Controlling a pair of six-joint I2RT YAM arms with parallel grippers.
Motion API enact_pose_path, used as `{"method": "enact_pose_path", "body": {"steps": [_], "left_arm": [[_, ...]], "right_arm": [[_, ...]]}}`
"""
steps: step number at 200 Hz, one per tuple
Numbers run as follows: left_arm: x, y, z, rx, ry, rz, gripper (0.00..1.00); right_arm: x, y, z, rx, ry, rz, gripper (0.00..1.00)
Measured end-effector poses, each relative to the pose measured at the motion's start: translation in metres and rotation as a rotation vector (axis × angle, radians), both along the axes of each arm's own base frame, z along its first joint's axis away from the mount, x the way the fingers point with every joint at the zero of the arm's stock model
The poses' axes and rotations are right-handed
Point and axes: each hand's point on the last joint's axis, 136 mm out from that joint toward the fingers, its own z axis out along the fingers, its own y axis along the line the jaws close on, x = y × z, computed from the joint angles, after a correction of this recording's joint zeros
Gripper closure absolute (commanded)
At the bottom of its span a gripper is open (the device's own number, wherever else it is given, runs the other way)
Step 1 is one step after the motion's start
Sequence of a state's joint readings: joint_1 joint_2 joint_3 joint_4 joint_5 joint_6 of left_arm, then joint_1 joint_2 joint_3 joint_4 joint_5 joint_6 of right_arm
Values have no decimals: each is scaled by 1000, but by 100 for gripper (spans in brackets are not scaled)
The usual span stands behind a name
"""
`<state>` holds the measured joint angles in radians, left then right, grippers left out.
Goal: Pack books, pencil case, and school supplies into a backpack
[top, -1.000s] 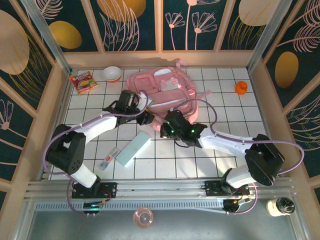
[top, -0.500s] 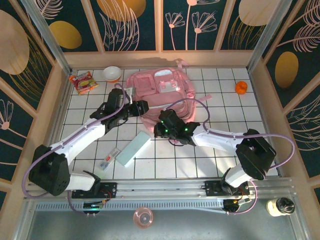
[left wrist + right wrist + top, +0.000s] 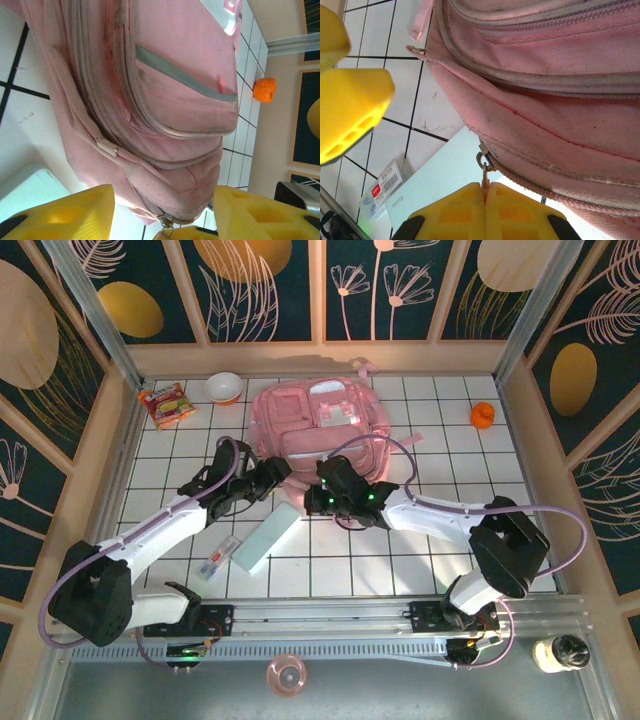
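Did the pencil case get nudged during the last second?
No. The pencil case lies on the same tiles of the table as before, right beside the clear packet.

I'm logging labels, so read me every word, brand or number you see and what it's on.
No text can be read.
clear packet: red-and-white label, print too small.
pencil case: faint mark, blurred.
snack packet: print too small.
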<state>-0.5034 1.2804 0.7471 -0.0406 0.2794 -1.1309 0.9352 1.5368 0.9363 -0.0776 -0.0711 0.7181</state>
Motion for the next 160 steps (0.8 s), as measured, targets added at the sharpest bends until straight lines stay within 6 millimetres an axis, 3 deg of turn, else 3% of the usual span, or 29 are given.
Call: {"method": "enact_pose_path", "body": {"steps": [46,103,121,143,160], "left_arm": [[1,-8,-8,-13,25,-6,43],[-3,-20,-34,15,84,-32,47],[-3,-22,-43,26,102,-33,57],[0,-23,-46,34,101,-24,87],[2,-23,-45,46,94,-23,100]], "right_arm": [[-1,0,0,0,0,8,100],[-1,3,3,11,1,17,100],[-2,4,3,13,4,21,100],[-2,4,3,12,4,25,100],[-2,3,3,8,2,26,100]]}}
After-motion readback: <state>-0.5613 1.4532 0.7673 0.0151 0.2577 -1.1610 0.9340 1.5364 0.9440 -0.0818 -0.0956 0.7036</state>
